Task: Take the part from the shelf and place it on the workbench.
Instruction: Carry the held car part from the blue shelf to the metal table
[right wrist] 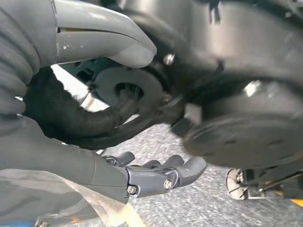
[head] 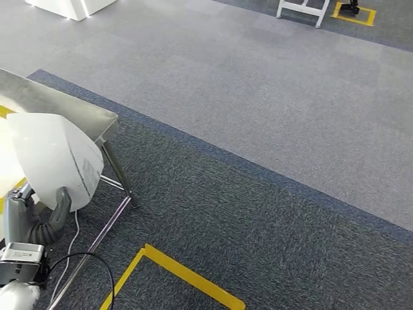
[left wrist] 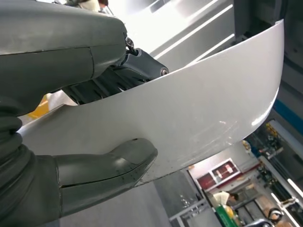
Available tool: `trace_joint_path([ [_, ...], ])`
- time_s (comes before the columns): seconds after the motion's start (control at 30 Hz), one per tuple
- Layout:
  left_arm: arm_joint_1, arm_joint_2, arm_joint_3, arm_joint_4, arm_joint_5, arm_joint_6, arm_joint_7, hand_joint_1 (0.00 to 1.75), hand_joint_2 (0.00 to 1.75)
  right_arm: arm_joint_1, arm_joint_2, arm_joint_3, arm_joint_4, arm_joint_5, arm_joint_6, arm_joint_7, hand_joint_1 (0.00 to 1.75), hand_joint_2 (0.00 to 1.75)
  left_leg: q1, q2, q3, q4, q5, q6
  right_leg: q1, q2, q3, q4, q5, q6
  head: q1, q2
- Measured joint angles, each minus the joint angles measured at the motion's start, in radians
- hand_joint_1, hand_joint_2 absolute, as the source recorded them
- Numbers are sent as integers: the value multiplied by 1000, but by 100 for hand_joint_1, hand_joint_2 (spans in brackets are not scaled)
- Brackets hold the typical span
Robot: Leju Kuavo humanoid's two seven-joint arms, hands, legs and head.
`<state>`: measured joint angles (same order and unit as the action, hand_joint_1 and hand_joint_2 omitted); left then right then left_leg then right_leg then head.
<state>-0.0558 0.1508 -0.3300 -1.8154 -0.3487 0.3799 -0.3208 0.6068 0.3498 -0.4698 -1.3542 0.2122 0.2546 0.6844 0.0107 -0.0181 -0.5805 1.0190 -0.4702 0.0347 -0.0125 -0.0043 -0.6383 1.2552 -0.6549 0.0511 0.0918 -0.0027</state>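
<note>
Plainly, left hand [left wrist: 85,142] grips one white part [left wrist: 200,104]; right hand [right wrist: 143,175] hangs empty, fingers apart.

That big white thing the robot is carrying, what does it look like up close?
The white part is a thin, curved, glossy panel, plastic by its look, with a rounded edge, a dark line and a small printed label. The left hand holds it, thumb on one face and fingers behind, beside a metal table.

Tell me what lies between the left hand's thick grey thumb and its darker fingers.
In the left wrist view, the white curved plastic part lies there: the thumb presses one face and the darker fingers the other, so the left hand grips it.
</note>
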Motion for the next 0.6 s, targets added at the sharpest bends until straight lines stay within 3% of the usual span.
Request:
trace_joint_path([
  [0.03,0,0,0,0,0,0,0,175,175,1,0,0,0,0,0,0,0,175,-2,-13,1,0,0,1,1,2,-23,35,-1,-2,0,0],
  [0.07,1,0,0,0,0,0,0,175,175,1,0,0,0,0,0,0,0,175,-3,-27,2,0,0,1,2,5,-27,28,21,-6,0,0],
  [0.13,1,-1,0,0,0,0,0,175,175,2,0,0,0,0,0,0,0,175,-4,-55,5,1,0,1,3,28,18,-93,103,-17,0,0],
  [0.2,0,-1,0,0,0,0,0,175,175,3,0,0,0,0,0,0,0,175,-4,-80,2,2,0,-4,0,82,72,-216,151,-24,-1,0],
  [0.27,0,-1,0,0,0,0,0,175,175,4,0,0,1,0,0,0,0,175,-3,-95,-4,4,0,-10,-2,111,94,-252,152,-25,-1,0],
  [0.47,0,-1,0,0,0,0,0,175,175,4,0,1,1,0,0,0,0,175,-1,-99,-5,4,1,-12,-1,107,98,-253,152,-24,0,0],
  [0.57,1,-1,0,0,0,0,0,175,175,4,0,0,0,0,0,0,0,175,2,-116,-8,0,6,-23,1,93,98,-255,153,-27,1,0],
  [0.6,0,0,0,0,0,0,0,175,175,4,0,0,0,0,0,0,0,175,1,-93,-25,35,-15,-31,1,71,102,-262,156,-33,-2,0],
])
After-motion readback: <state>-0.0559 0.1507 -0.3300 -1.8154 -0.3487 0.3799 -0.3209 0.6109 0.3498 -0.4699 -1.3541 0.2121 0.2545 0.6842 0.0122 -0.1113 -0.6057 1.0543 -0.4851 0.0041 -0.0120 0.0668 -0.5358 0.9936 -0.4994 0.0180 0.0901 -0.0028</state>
